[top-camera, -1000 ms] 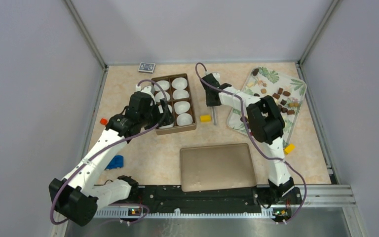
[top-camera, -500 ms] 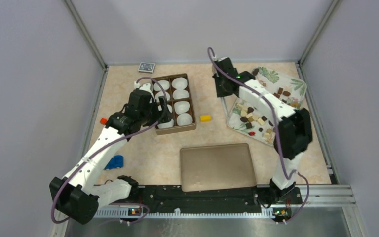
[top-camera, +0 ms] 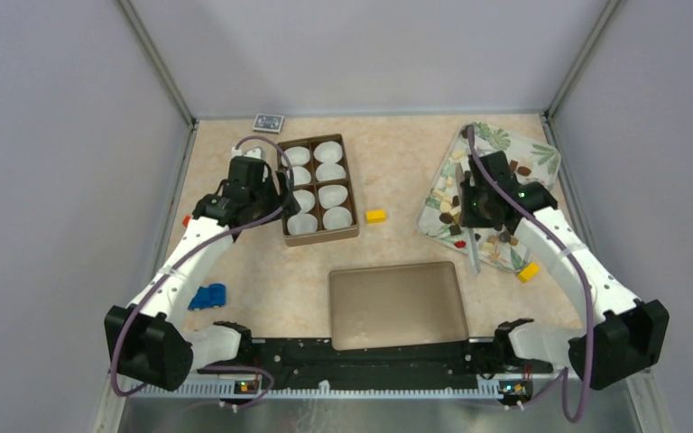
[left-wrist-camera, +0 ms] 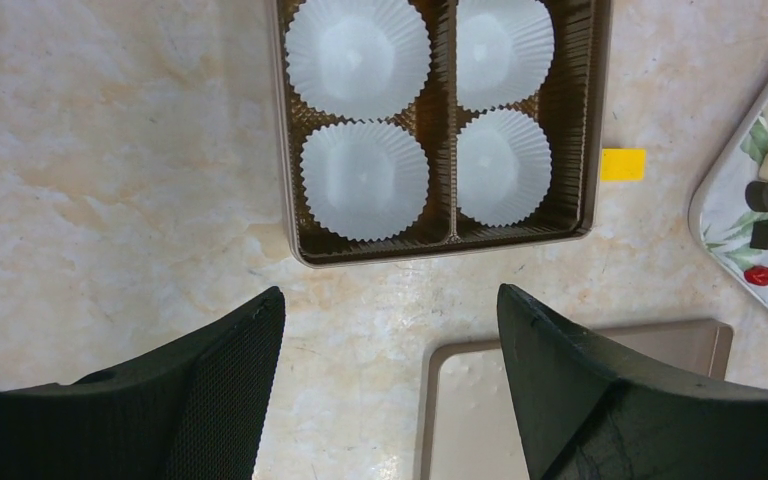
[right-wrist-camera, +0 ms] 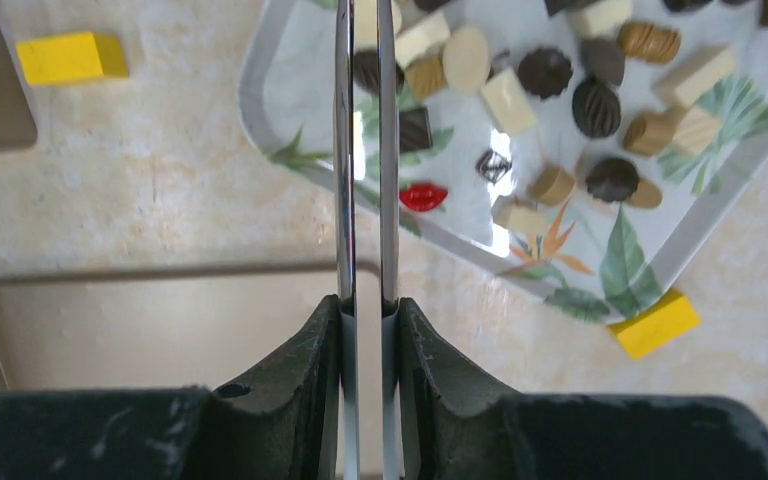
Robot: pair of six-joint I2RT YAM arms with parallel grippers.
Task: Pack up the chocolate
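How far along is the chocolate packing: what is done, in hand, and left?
Done: the lid lies off the box, paper cups in place. In hand: the right gripper grips metal tongs over the tray of chocolate; the left gripper hangs open. Left: every visible cup is empty, so all filling.

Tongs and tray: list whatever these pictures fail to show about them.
Tips of the tongs: right wrist view, cut off by the top edge; in the top view they are too thin to tell whether they pinch anything.
Chocolate on the tray: top view, the right gripper and its arm cover the middle pieces.
Tray's far side: right wrist view, cut off by the top and right edges.
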